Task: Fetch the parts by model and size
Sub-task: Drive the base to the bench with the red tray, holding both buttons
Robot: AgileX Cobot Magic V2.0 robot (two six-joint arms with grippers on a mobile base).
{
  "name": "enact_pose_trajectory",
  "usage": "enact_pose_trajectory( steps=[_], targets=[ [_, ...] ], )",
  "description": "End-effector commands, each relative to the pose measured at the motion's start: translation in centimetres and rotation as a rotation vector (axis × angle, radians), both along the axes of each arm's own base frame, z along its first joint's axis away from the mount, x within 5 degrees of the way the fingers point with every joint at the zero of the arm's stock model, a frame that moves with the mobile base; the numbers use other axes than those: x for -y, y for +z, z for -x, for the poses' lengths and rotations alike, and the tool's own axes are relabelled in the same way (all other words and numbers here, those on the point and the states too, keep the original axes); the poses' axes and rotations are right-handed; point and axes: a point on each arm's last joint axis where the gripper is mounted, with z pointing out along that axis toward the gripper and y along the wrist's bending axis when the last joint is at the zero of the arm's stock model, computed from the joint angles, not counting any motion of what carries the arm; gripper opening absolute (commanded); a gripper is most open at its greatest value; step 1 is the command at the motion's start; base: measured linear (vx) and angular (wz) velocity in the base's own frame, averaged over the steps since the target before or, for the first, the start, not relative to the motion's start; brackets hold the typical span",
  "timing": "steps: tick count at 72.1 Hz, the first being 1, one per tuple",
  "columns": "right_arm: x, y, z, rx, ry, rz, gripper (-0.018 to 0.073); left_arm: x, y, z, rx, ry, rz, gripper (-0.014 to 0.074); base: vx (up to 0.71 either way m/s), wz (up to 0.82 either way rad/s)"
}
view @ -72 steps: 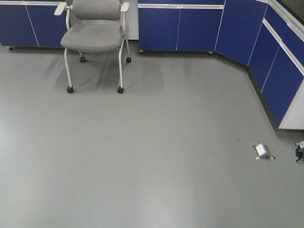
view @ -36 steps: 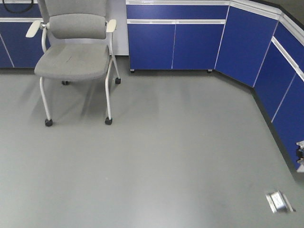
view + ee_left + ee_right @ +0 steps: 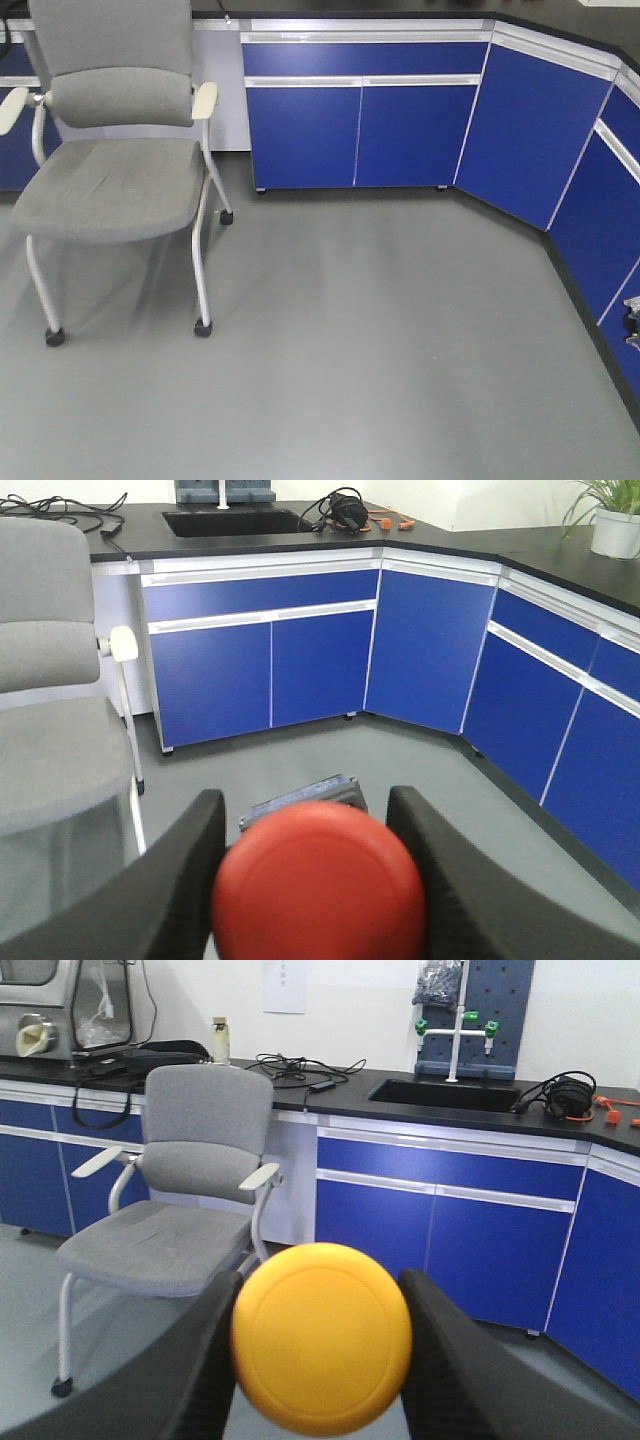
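The red-capped push-button switch (image 3: 318, 880) fills the bottom of the left wrist view, its blue-and-dark base (image 3: 305, 798) showing just beyond the cap. My left gripper (image 3: 305, 812) is shut on it, one black finger on each side. In the right wrist view the yellow-capped switch (image 3: 322, 1338) sits between the two black fingers of my right gripper (image 3: 320, 1292), which is shut on it; its base is hidden behind the cap. Both parts are held up off the grey floor. Neither gripper shows in the front view.
A grey wheeled chair (image 3: 110, 180) stands at the left on the grey floor (image 3: 380, 350). Blue cabinets (image 3: 360, 130) line the back and run along the right wall (image 3: 610, 210). The black countertop (image 3: 340, 1085) carries a sink, cables and a potted plant (image 3: 615, 520).
The front view has closed in on the cabinets: the chair grew and slid down-left, and the small metal floor plate at lower right left the frame.
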Motion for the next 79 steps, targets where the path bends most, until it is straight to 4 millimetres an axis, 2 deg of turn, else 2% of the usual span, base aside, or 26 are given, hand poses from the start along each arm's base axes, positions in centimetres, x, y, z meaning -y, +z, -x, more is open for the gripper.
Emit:
enact_pose_trajectory(
  steps=[1, 35, 79],
  targets=[
    [0.09, 1.62, 0.11, 0.098, -0.007, -0.022, -0.001, 0.1, 1.42, -0.11, 0.084, -0.009, 0.033, -0.0008, 0.53, -0.1],
    [0.09, 1.62, 0.11, 0.098, -0.007, -0.022, -0.001, 0.1, 1.42, -0.11, 0.084, -0.009, 0.033, -0.0008, 0.48, -0.26],
    [0.09, 1.62, 0.11, 0.098, -0.007, -0.022, -0.001, 0.1, 1.42, -0.11, 0.084, -0.009, 0.033, -0.0008, 0.25, -0.93]
  ],
)
